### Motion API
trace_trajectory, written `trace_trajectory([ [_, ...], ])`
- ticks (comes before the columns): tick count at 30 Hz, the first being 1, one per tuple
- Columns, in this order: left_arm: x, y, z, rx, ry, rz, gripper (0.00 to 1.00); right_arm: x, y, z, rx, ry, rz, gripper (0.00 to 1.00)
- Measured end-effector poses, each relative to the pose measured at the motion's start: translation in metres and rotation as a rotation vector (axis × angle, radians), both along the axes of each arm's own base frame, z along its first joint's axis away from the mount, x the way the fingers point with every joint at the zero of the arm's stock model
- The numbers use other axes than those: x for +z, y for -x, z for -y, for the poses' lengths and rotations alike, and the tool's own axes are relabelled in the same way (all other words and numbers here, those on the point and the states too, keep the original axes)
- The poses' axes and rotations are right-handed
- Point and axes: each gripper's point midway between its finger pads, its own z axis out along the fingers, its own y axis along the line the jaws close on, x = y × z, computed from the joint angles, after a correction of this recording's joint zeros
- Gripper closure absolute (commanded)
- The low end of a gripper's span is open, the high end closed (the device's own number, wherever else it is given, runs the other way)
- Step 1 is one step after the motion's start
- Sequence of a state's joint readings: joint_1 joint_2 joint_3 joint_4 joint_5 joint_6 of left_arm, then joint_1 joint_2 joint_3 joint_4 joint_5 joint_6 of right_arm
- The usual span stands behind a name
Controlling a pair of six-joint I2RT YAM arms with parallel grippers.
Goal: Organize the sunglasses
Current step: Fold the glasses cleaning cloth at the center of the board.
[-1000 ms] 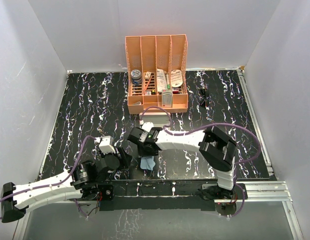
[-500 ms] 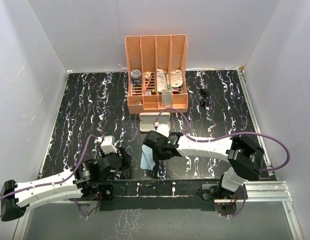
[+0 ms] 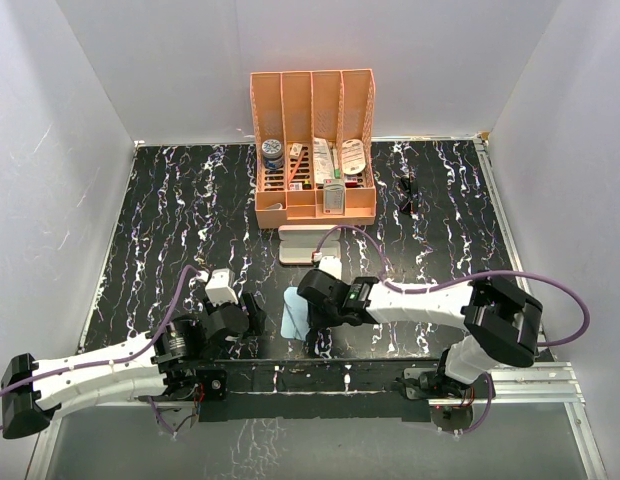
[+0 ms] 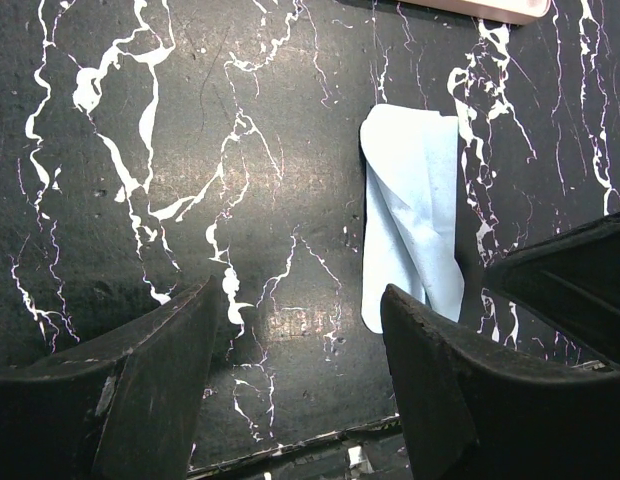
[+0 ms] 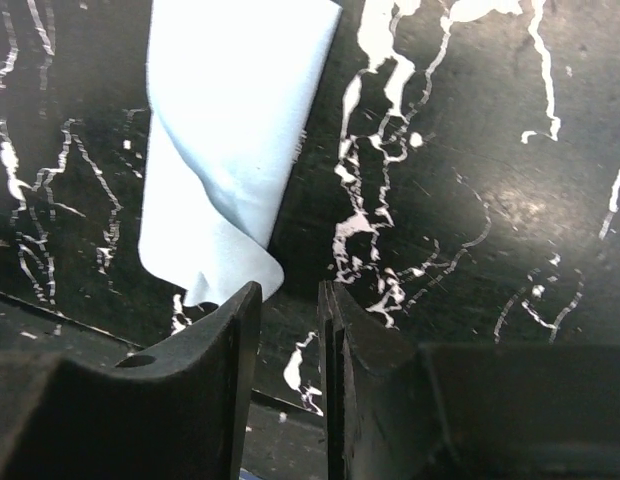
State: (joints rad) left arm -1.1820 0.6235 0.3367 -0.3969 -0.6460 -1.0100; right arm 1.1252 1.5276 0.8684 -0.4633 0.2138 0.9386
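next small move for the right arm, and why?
Probably move the right hand a little left to the light blue cloth and close on it. The jaws stand nearly closed with nothing between them, and the cloth lies folded on the table beside the fingertips. The sunglasses sit untouched at the far right, beside the orange organizer, and the pink case lies open.

No text or label can be read.

A small pair of black, thin-framed sunglasses (image 3: 407,193) with dark lenses is seen lying on the black marbled tabletop, near the far right corner, close to the right edge; finer detail cannot be made out.
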Motion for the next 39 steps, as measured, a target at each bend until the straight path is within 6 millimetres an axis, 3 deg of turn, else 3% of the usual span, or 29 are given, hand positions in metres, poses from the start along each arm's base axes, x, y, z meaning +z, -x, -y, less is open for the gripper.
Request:
trace_trajectory([
  [8,0.000,0.000,0.000,-0.002,-0.001,-0.002,0.36,0.000,0.002,-0.014,0.039,-0.082,0.003,0.72],
  [39,0.001,0.000,0.003,-0.006,-0.006,-0.004,0.36,-0.014,0.007,-0.018,0.057,-0.111,-0.038,0.75],
])
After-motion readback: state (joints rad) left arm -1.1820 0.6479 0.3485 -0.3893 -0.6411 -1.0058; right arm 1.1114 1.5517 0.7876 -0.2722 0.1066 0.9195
